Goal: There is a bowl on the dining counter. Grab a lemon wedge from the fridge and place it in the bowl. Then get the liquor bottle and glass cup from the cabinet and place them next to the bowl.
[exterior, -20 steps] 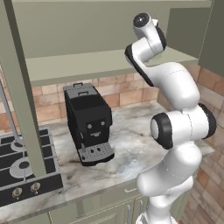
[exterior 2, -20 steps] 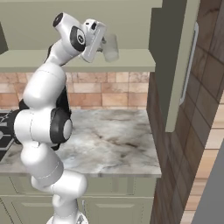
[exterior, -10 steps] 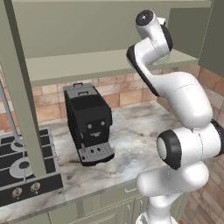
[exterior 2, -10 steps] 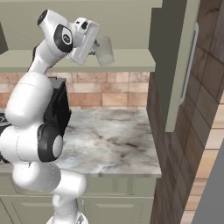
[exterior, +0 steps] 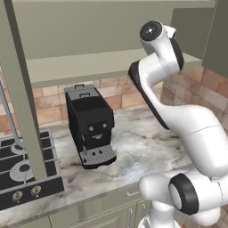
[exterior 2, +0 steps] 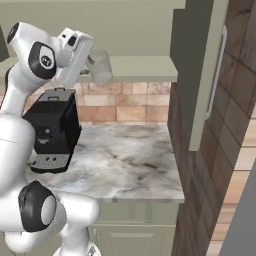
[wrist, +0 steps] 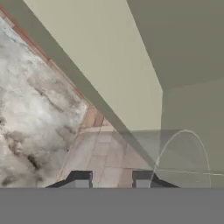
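One glass cup [exterior 2: 101,67] was held in the tool [exterior 2: 91,64], whose fingers were closed on it just in front of the pale olive shelf [exterior 2: 140,68] of the open cabinet [exterior: 111,26]. The cup was raised clear of the shelf, tilted a little, with the white arm [exterior: 178,116] bent high above the desk [exterior 2: 125,155]. In the hand view the cup [wrist: 181,153] was seen as a faint translucent shape beside the dark fingertips [wrist: 79,178], with the shelf edge running diagonally behind it.

The desk was topped with grey-white veined marble, and a black coffee machine [exterior: 90,124] was stood on it near the brick wall [exterior 2: 120,102]. A black stove [exterior: 22,171] with round knobs was set into the desk to the left of the machine. Sage-green drawers [exterior 2: 135,237] were fitted below the marble. An open cabinet door [exterior 2: 200,75] with a long pale handle was seen on the right, in front of a brown brick side wall [exterior 2: 235,125].
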Controlling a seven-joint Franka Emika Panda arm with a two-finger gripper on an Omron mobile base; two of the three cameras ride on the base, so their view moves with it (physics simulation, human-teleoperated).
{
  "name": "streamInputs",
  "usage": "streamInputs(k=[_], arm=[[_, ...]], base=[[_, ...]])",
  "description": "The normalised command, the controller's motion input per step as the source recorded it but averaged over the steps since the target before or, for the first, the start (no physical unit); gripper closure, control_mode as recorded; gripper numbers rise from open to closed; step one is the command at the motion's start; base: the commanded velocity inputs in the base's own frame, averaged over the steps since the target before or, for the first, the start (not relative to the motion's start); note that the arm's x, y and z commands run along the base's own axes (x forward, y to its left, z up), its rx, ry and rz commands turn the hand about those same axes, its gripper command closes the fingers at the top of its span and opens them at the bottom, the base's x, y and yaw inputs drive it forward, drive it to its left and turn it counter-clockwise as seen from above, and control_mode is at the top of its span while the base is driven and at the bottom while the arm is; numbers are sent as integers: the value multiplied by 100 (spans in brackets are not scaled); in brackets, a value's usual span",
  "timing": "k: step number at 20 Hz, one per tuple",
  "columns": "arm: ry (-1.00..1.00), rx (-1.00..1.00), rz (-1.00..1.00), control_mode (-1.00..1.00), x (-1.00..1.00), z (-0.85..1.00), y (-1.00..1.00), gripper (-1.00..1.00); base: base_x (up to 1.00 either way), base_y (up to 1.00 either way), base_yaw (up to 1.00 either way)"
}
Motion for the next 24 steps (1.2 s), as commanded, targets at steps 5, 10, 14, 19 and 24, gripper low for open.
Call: streamInputs(k=[5, 10, 14, 19, 24], arm=[[0, 15, 0, -100, -100, -3, 58, 100], [3, 12, 0, -100, -100, -19, 45, 100], [6, 11, 0, -100, -87, -38, 23, 100], [12, 7, 0, -100, -25, -45, 22, 100], [11, 4, 0, -100, -3, -30, 4, 100]], base=[[0, 0, 0], [0, 0, 0], [0, 0, 0], [0, 0, 0], [0, 0, 0]])
